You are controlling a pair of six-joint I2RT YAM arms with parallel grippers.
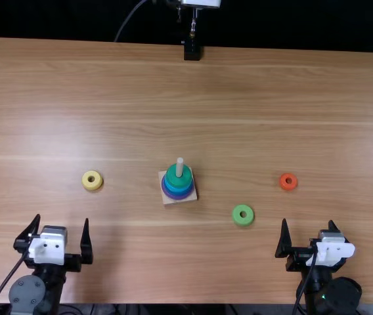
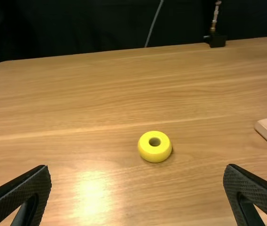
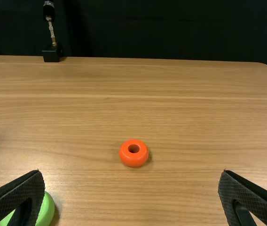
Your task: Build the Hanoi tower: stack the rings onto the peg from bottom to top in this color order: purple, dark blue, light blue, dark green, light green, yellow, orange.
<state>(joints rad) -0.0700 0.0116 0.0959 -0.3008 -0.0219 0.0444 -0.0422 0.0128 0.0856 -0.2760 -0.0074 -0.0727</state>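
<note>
Two fingers stand wide apart on the left gripper [image 1: 62, 218], at eight o'clock from the peg; a thick, smooth yellow ring [image 1: 92, 186] lies at nine. The square, pale wooden base [image 1: 167, 201] carries the upright round peg [image 1: 180, 167] with purple, blue and dark green rings [image 1: 186, 180] stacked. A round, light green ring [image 1: 243, 221] sits at four, a small, rounded orange ring [image 1: 288, 187] at three, the right gripper [image 1: 308, 222] spread wide toward four.
</note>
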